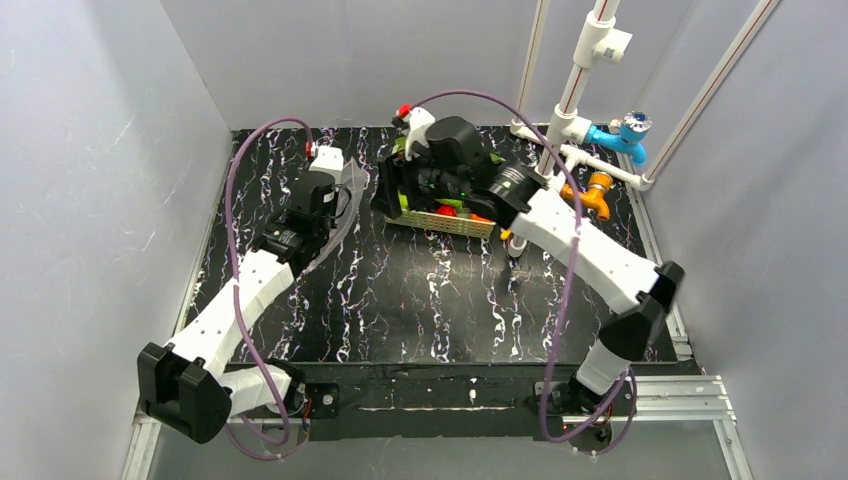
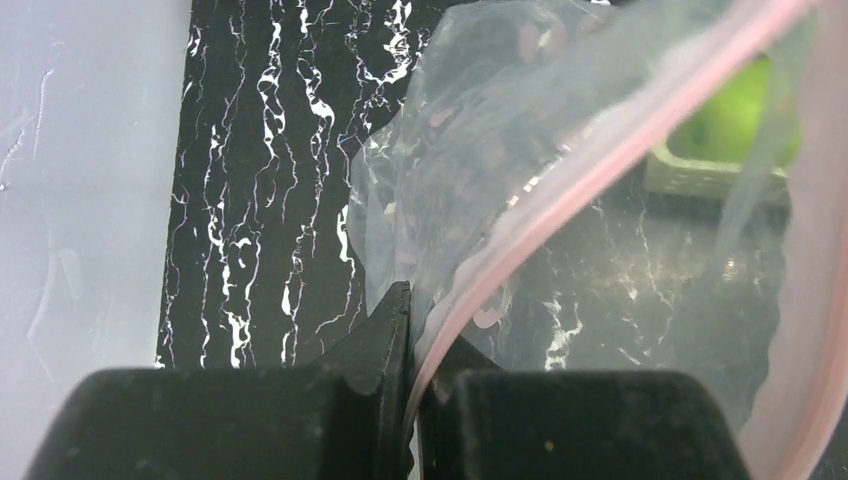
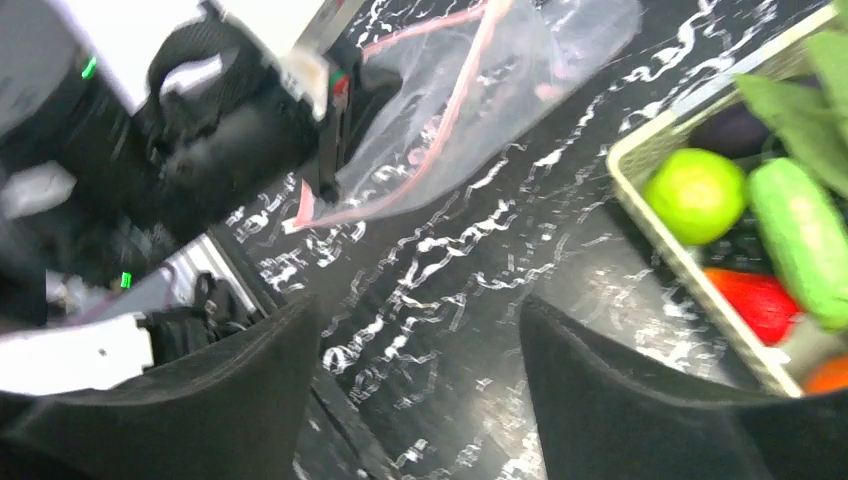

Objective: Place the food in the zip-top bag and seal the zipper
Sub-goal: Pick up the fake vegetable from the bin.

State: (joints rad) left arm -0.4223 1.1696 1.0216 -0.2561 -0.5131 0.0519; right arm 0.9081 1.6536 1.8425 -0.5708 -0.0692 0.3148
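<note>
My left gripper (image 2: 412, 300) is shut on the pink zipper (image 2: 600, 160) of the clear zip-top bag (image 2: 470, 150) and holds the mouth edge off the table. The top view shows this gripper (image 1: 330, 192) and the bag (image 1: 352, 195) at the back left. My right gripper (image 3: 420, 330) is open and empty over bare tabletop, between the bag (image 3: 480, 110) and the cream basket (image 3: 650, 215). The basket holds a green apple (image 3: 695, 195), a cucumber (image 3: 800, 240), a red piece (image 3: 755, 300), a dark purple piece (image 3: 730, 130), an orange (image 3: 825, 375) and green leaves (image 3: 800, 110).
The cream lattice basket (image 1: 450, 222) stands at the back centre, partly hidden under my right gripper (image 1: 392, 195). White pipes with a blue valve (image 1: 625, 135) and an orange valve (image 1: 597, 195) stand at the back right. Grey walls close in the black marbled table (image 1: 420, 300).
</note>
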